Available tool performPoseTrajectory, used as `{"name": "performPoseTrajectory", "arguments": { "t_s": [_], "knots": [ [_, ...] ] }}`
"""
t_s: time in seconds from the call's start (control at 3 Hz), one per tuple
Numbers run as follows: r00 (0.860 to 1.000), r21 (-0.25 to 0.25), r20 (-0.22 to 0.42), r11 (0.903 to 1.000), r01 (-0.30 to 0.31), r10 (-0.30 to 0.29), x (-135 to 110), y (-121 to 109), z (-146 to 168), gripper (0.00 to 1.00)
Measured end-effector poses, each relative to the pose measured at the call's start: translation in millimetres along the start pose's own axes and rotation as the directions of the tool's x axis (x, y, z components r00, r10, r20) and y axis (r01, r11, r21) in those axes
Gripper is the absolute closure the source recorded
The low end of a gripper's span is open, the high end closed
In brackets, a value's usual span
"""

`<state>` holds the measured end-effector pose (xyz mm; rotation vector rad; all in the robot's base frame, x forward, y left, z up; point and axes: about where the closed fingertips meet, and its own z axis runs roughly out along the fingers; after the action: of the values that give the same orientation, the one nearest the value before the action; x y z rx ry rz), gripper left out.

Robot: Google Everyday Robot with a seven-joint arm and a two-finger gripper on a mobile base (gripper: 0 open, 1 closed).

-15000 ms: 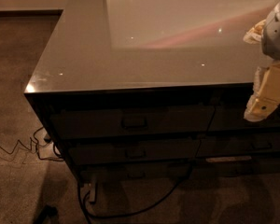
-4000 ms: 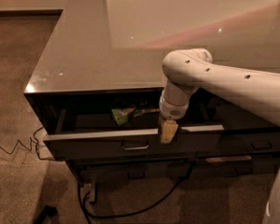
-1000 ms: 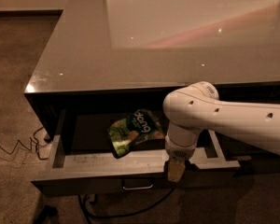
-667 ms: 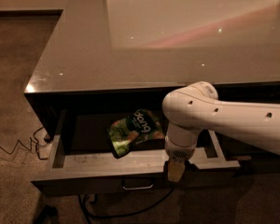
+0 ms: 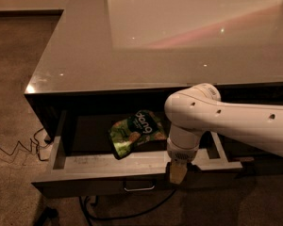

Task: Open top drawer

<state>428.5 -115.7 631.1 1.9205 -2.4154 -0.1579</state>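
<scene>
The top drawer stands pulled well out toward the near side from under the glossy cabinet top, its pale scuffed inside showing. Its metal handle sits at the centre of the dark front. A green snack bag lies crumpled inside, near the middle. The gripper points down at the drawer's front wall, just right of the handle; whether it is spread or clamped cannot be told. The white arm reaches in from the right. A cable trails over the carpet at left.
</scene>
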Motion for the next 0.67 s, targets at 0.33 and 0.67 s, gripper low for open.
{"name": "performPoseTrajectory", "arguments": {
  "t_s": [0.33,0.67],
  "knots": [
    [1.0,0.0,0.0,1.0,0.0,0.0,0.0,0.0,0.0,0.0],
    [1.0,0.0,0.0,1.0,0.0,0.0,0.0,0.0,0.0,0.0]
  ]
}}
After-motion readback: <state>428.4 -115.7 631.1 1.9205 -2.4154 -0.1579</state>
